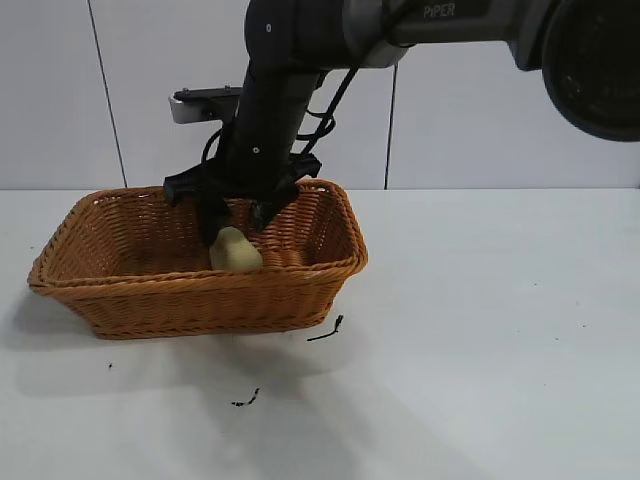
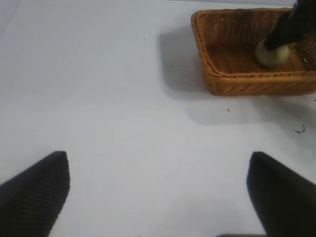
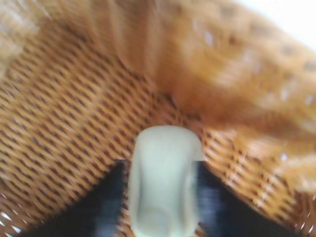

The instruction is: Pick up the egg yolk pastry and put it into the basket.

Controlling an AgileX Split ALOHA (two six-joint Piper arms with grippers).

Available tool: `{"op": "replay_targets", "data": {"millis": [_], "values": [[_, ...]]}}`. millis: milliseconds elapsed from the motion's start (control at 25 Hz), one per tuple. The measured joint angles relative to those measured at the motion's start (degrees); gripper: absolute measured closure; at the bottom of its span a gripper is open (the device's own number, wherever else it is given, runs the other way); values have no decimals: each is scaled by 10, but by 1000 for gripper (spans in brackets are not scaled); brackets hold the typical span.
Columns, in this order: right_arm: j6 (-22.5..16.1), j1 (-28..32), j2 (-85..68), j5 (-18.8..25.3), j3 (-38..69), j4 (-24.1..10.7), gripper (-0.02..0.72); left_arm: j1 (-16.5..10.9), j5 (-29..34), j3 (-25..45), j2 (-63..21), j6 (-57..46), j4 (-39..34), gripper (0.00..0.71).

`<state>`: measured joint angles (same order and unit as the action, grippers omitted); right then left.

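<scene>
The egg yolk pastry [image 1: 236,252] [image 2: 272,54] [image 3: 165,177] stands on its edge on the floor of the wicker basket [image 1: 200,285] [image 2: 237,75] [image 3: 237,74], just right of the basket's middle. My right gripper [image 1: 239,232] [image 3: 163,197] reaches down into the basket from above. Its dark fingers [image 3: 111,202] flank the pastry, and thin strips of weave show between them and it, so the gripper is open. My left gripper [image 2: 158,197] hangs open over bare white table, well away from the basket, with nothing between its fingers.
The basket sits on a white table [image 1: 480,330]. Small black scraps [image 1: 326,330] [image 1: 246,399] lie on the table just in front of the basket. A grey wall stands behind.
</scene>
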<state>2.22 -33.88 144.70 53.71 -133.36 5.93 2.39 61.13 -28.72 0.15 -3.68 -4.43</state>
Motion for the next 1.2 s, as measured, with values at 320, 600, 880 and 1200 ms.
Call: {"op": "replay_targets", "data": {"millis": [320,600,880,1200], "values": [[2,6,-44,75,-125,-40,24,0,0,0,0,0,0,14],[2,107,-45,101,-142,-47,22,0,0,0,0,0,0,14],[9,240,-45,134,-142,-52,22,0,0,0,0,0,0,14],[15,333,-45,157,-142,-52,22,0,0,0,0,0,0,14]]}}
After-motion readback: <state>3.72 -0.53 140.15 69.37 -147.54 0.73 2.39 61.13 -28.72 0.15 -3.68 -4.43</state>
